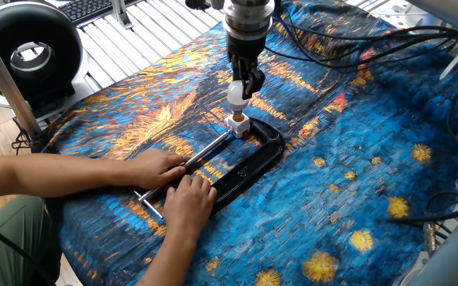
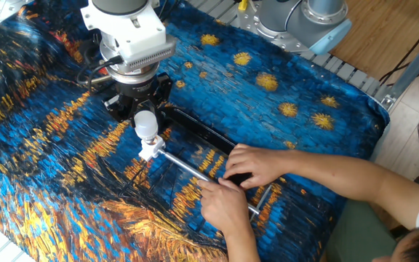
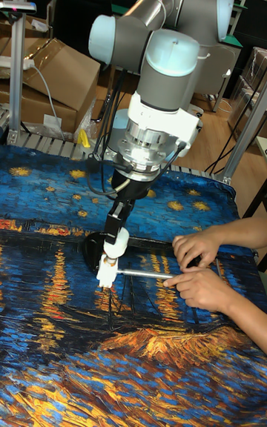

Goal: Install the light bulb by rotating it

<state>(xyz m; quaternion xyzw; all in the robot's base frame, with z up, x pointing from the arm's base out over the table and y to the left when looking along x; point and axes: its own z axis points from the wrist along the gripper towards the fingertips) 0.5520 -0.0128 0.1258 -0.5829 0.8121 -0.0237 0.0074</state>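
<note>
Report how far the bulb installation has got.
Done: the gripper has the light bulb gripped and lined up above the white socket, which sits clamped in the black C-clamp steadied by a person's hands. In hand: easing the bulb's neck to the socket mouth. Left: seating it and rotating it in.
</note>
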